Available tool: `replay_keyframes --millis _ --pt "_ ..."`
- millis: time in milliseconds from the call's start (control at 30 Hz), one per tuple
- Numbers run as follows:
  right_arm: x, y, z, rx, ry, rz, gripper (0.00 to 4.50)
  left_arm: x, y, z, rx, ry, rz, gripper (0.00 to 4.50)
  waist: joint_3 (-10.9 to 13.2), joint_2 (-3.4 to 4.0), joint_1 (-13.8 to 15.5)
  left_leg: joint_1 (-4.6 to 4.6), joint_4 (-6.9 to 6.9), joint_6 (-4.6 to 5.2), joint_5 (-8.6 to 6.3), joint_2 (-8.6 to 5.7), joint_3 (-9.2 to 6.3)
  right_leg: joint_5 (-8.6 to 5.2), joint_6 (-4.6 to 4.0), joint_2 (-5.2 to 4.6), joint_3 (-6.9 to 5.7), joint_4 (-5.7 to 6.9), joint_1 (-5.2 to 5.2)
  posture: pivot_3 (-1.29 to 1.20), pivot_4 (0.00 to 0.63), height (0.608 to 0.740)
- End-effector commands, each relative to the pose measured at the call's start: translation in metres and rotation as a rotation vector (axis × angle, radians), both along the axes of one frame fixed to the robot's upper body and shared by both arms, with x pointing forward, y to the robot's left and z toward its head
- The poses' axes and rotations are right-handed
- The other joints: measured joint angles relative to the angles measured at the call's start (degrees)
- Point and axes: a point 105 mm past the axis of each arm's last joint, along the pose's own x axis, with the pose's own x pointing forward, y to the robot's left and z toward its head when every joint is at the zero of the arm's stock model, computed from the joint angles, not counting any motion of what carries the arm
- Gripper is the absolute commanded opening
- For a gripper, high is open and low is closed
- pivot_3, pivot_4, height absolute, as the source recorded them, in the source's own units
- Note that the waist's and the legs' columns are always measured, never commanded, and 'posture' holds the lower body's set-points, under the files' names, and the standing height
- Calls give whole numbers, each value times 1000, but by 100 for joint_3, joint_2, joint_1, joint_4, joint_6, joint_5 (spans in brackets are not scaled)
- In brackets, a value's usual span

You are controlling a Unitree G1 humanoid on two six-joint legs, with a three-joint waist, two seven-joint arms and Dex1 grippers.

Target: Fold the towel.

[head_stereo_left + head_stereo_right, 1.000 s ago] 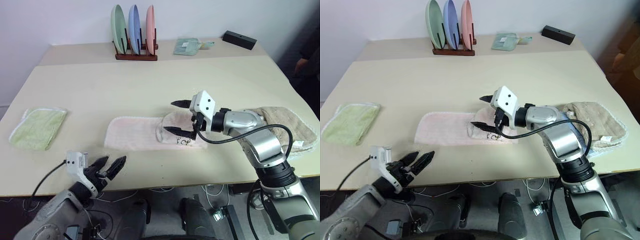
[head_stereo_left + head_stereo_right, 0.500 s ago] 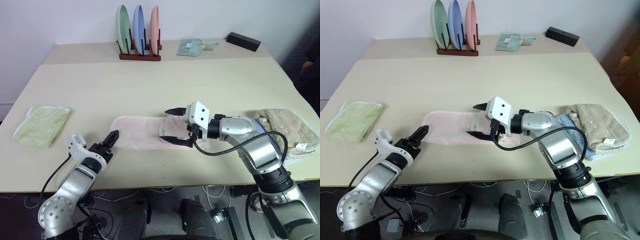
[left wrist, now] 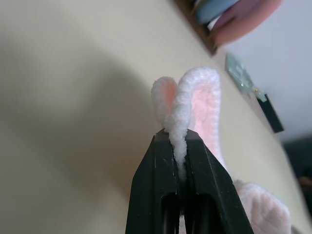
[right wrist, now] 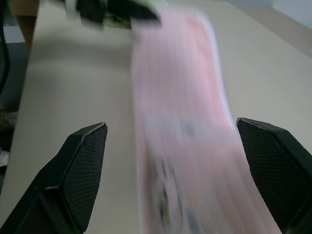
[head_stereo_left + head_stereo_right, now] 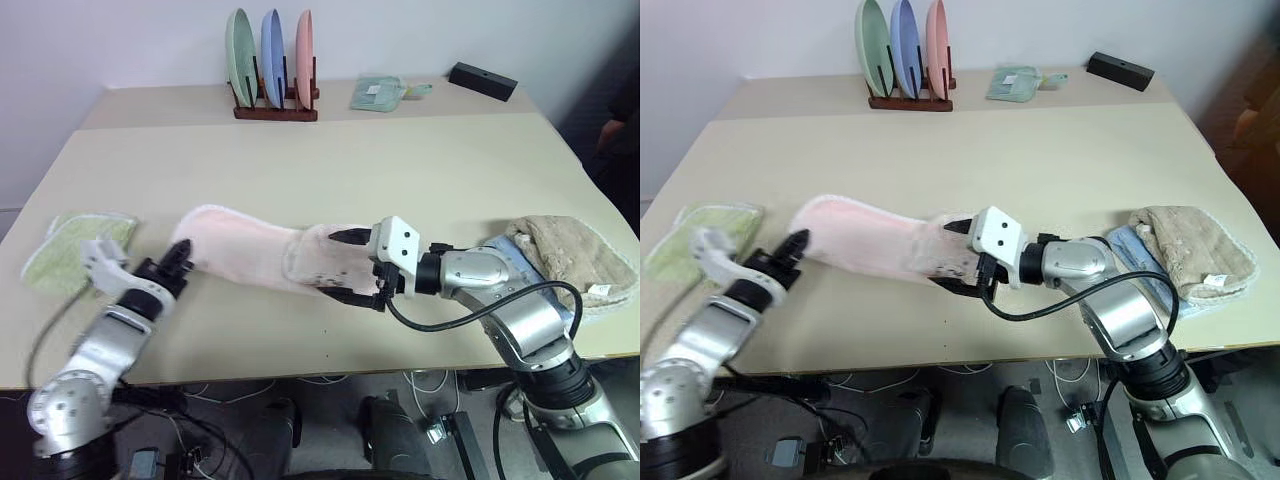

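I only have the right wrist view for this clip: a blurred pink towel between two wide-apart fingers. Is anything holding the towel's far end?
Observer: Yes. The left hand is shut on the towel's trimmed edge, which is pinched between its fingers.
Operator: Is that end lying on the table?
Observer: No, it is lifted off the table, and the towel slopes down towards the right hand.
Operator: Does the right hand grip the other end?
Observer: Its fingers stand open around that end, one on the far side and one on the near side, without clamping it.
Operator: Anything near the left hand?
Observer: A green towel lies just beyond it at the table's left edge.
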Motion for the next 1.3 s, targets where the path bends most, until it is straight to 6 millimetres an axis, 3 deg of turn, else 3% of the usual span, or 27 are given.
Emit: replay_keyframes --millis 33,133,267,333,433,533,633,900,1000,1167,1267,1300 --pt "0 -5 13 19 -46 -3 4348 -4 1 35 140 -124 -79 20 2 -5 4 0 2 0 0 0 0 0 0 0 0 0 0 0 150 740" --pt "5 -7 11 13 -47 -18 4348 -3 -23 48 279 -172 -225 20 3 -5 14 -2 3 0 0 -1 13 0 -1 1 -5 0 4 0 150 740" --pt "7 -8 5 4 -43 -28 4348 -3 -83 52 425 -229 -485 20 4 -7 12 -2 3 0 0 -1 16 0 -1 0 -3 -2 7 0 150 740" --pt "8 -9 4 2 -41 -33 4348 -6 -113 40 528 -219 -628 20 4 -8 0 -2 2 0 0 -1 17 1 1 0 -3 -2 5 0 150 740" --pt "8 -10 3 0 -42 -40 4348 -9 -137 21 631 -193 -752 20 5 -6 -57 0 -4 0 0 -1 27 3 4 1 3 -3 1 0 150 740" --pt "11 -12 2 -2 -46 -58 4348 -3 -156 -9 747 -150 -828 20 5 -4 -72 -1 -7 0 0 3 27 8 12 10 4 -2 -3 0 150 740" --pt "10 -15 0 -9 -46 -69 4348 3 -168 -21 764 -144 -851 20 7 -8 -51 -3 -3 0 0 3 28 9 12 10 6 -4 -2 0 150 740" --pt "9 -19 -4 -13 -46 -86 4348 3 -181 -40 760 -117 -897 20 8 -9 -11 -5 -1 0 0 4 23 10 16 10 5 -4 -3 0 150 740" --pt "10 -19 -4 -13 -47 -87 4348 3 -177 -32 709 -134 -876 986 8 -9 -7 -5 -1 0 0 5 21 10 16 9 5 -5 -2 0 150 740" --pt "12 -20 -3 -9 -52 -103 4348 -6 -157 6 517 -226 -825 3461 8 -9 -23 -5 -1 0 0 7 5 11 17 9 4 -3 -4 0 150 740" --pt "18 -23 0 4 -56 -133 4348 -13 -131 19 493 -226 -766 3461 8 -9 -36 -5 -2 0 0 9 -1 11 17 9 5 -3 -5 0 150 740" --pt "21 -23 1 12 -55 -149 4092 -17 -121 24 498 -232 -742 3503 8 -9 -56 -4 -2 0 0 9 -1 11 17 9 4 -2 -5 0 150 740"
